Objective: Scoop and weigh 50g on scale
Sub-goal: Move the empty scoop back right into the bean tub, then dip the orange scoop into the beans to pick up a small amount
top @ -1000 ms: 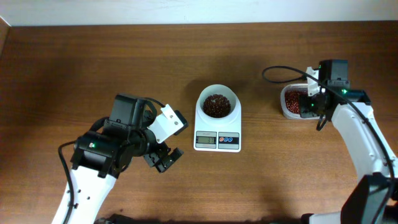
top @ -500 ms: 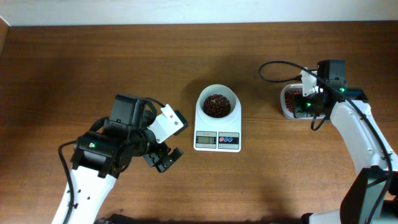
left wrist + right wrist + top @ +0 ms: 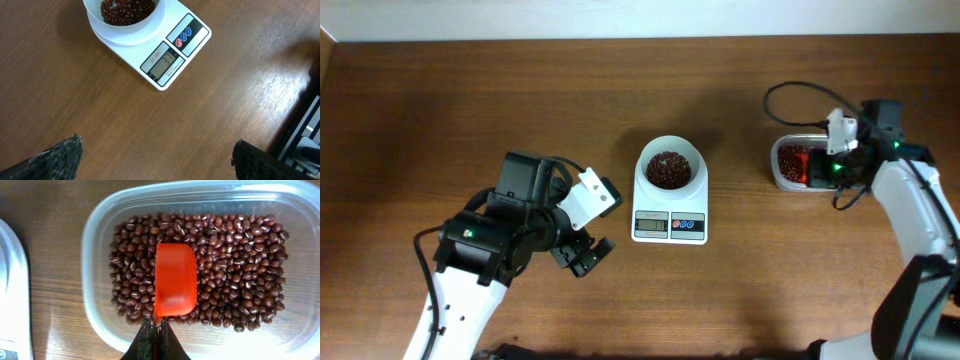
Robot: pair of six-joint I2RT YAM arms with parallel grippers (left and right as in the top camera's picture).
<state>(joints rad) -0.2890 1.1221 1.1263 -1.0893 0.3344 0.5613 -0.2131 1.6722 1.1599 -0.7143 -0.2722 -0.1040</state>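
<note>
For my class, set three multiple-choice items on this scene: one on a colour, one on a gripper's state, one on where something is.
1. The bowl on the scale is: A) black B) white C) green
2. The left gripper is: A) open and empty B) shut on the bowl C) shut on the scale
3. The orange-red scoop is: A) in the scale's bowl B) in the left gripper C) over the beans in the clear tub

Answers: B, its rim shows white from overhead; A, its fingers stand wide apart with nothing between them; C, the right gripper holds it there.
</note>
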